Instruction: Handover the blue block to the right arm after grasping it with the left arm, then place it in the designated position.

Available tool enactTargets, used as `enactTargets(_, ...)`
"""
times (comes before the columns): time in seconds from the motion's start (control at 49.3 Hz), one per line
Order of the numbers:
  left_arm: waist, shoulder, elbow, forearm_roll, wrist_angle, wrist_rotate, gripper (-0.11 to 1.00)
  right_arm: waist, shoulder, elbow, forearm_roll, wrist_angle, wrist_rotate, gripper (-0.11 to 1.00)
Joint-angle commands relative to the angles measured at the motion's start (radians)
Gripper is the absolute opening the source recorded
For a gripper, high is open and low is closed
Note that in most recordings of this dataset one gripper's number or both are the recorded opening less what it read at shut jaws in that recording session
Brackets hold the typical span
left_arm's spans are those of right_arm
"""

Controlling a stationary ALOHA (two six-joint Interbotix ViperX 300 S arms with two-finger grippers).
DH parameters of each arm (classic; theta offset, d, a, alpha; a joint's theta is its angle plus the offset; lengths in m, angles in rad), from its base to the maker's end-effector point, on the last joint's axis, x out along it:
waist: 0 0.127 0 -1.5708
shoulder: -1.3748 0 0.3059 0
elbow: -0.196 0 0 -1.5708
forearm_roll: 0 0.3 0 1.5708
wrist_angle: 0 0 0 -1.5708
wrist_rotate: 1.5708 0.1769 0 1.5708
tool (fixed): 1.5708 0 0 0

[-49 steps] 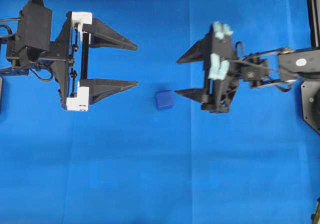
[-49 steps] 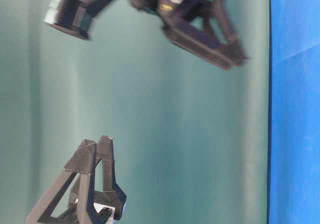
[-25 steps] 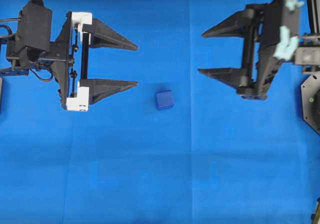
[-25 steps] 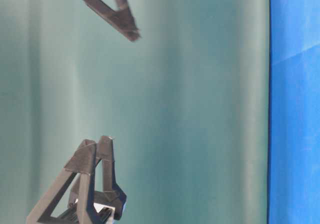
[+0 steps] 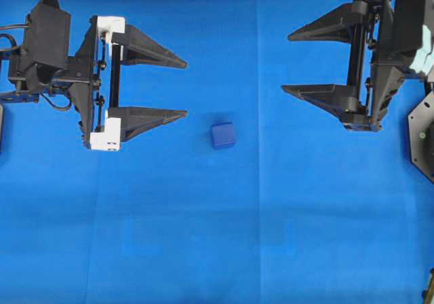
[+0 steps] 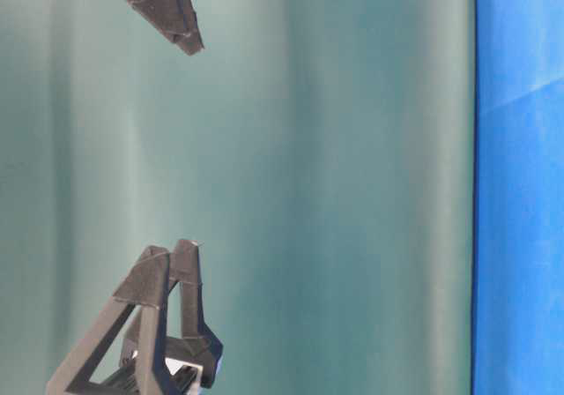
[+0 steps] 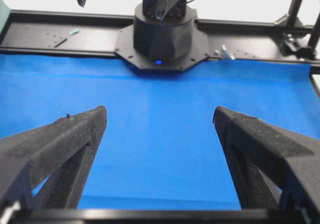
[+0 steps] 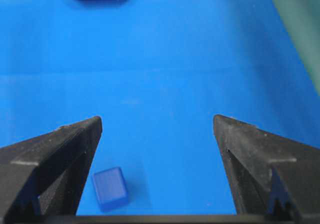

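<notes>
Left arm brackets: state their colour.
White, on the left arm; brackets show best in the overhead view.

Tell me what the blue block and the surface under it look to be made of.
Blue block: likely moulded plastic or rubber, matte; rounded edges, even dark colour, no glare. Blue surface: probably cloth, matte; straight fold creases cross it.

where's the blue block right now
In the overhead view the blue block sits on the blue cloth near the middle, untouched, nearer the left gripper than the right gripper.
</notes>
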Motion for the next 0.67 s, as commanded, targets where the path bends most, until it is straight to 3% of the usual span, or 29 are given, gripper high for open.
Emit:
enactTargets(0.0, 0.000, -0.015, -0.014, 0.000, -0.006, 0.000, 0.93, 0.002, -0.003, -0.011, -0.009, -0.028, 0.000, 0.86)
enactTargets(0.426, 0.000, -0.017, -0.012, 0.002, -0.006, -0.002, 0.93, -0.006, -0.009, 0.063, -0.043, -0.261, 0.000, 0.86)
enactTargets(0.649, -0.002, -0.018, -0.014, 0.002, -0.008, -0.002, 0.93, -0.011, -0.011, 0.075, -0.044, -0.288, 0.002, 0.86)
